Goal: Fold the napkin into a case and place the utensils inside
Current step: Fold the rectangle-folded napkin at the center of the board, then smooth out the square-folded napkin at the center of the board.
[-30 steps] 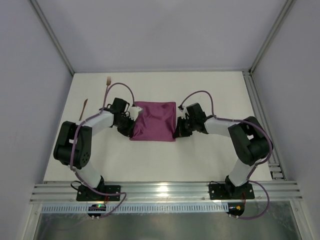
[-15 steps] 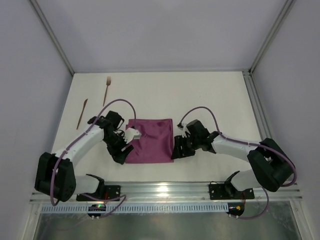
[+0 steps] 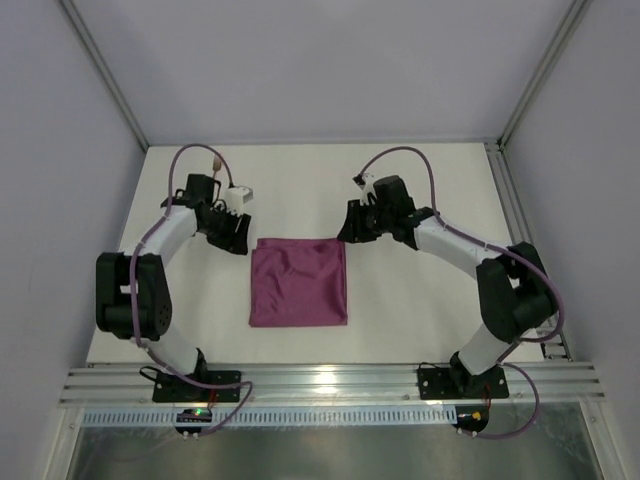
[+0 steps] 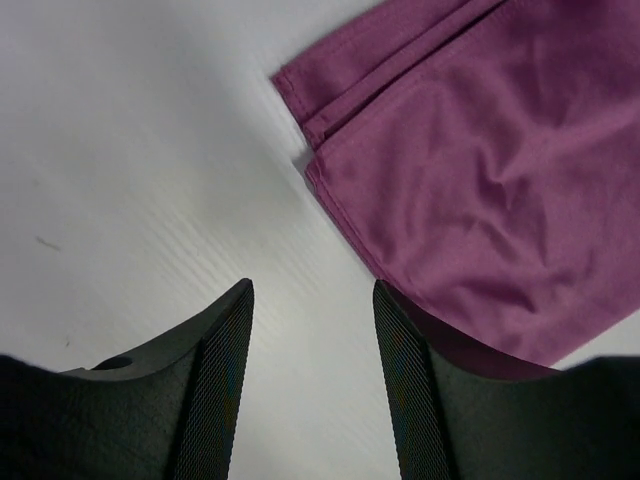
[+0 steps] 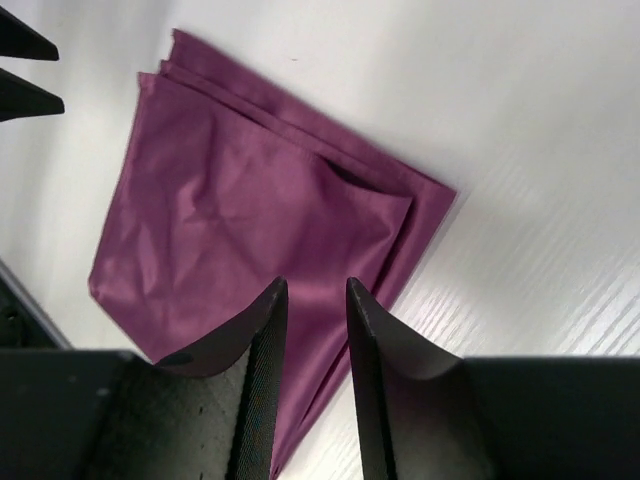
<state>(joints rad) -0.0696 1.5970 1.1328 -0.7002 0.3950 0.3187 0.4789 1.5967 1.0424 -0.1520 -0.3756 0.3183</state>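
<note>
Left jaws apart, empty, just off the far-left corner of the plum-purple, slightly shiny folded cloth napkin (image 3: 298, 282), which lies flat mid-way across the white bench (image 3: 420, 300). It's near-square, so we see no clear long axis. Right jaws narrowly apart, empty, at the far-right corner. Both arms about equally near; the cloth lies nearward of each.

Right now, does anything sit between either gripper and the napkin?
Nothing visible does. The left gripper and the right gripper hang open by the folded napkin's far corners, with only bare table in between.
</note>
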